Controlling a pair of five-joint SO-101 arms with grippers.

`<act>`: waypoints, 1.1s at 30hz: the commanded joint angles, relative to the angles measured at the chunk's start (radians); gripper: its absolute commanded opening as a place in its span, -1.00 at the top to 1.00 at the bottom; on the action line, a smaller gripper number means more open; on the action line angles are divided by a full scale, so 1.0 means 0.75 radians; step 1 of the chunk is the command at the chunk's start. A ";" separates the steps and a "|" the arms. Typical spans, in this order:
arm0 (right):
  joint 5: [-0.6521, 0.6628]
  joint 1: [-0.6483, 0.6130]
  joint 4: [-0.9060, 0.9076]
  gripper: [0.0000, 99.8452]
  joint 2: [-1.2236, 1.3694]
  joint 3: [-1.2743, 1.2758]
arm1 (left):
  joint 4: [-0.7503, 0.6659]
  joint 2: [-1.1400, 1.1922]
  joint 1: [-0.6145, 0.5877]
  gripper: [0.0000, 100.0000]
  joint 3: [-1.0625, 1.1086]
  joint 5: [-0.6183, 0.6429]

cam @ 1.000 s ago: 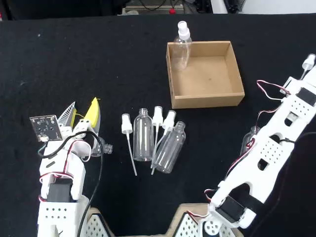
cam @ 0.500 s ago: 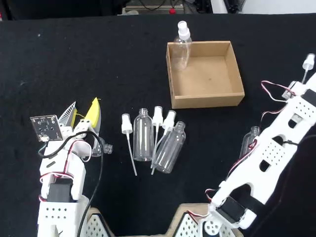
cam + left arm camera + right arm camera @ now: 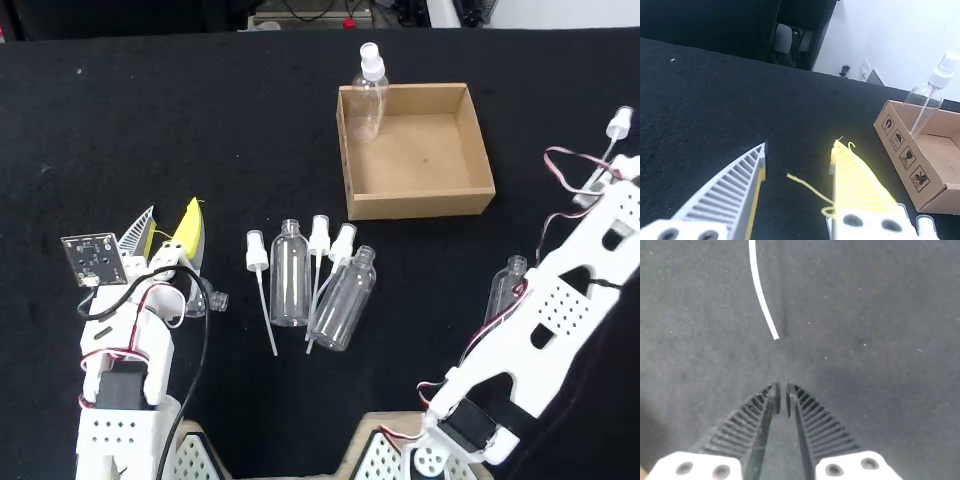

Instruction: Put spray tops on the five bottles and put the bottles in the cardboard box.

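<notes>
Your left gripper (image 3: pixel 799 150) sits partly open near the loose bottles (image 3: pixel 290 275) and spray tops (image 3: pixel 257 255), your right gripper (image 3: pixel 781 387) (fingers all but pinched together, holding nothing) hovers by a dip tube (image 3: pixel 760 295), and one capped bottle (image 3: pixel 368 100) stands in the cardboard box (image 3: pixel 420 203).

A black cloth (image 3: pixel 150 110) covers the table. Past its far edge, the left wrist view shows a white wall (image 3: pixel 900 35) beside a dark recess (image 3: pixel 715 25) with a grey chair (image 3: pixel 783 39). Cables (image 3: pixel 300 10) lie behind.

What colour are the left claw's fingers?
The left claw has one yellow finger and one white finger with a yellow edge; clearest in the left wrist view.
</notes>
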 commanded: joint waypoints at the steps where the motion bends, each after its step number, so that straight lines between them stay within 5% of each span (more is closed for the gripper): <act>1: -0.004 0.018 0.006 0.98 -0.138 -0.064 | -0.018 -0.020 0.017 0.60 0.030 -0.014; 12: -0.006 0.012 -0.080 0.96 -0.136 -0.054 | -0.016 -0.020 0.019 0.60 0.030 -0.014; 19: -0.008 -0.065 -0.370 0.57 -0.046 -0.050 | -0.016 -0.020 0.011 0.60 0.030 -0.014; 33: -0.008 -0.123 -0.781 0.62 0.271 -0.062 | -0.016 -0.020 0.021 0.60 0.030 -0.014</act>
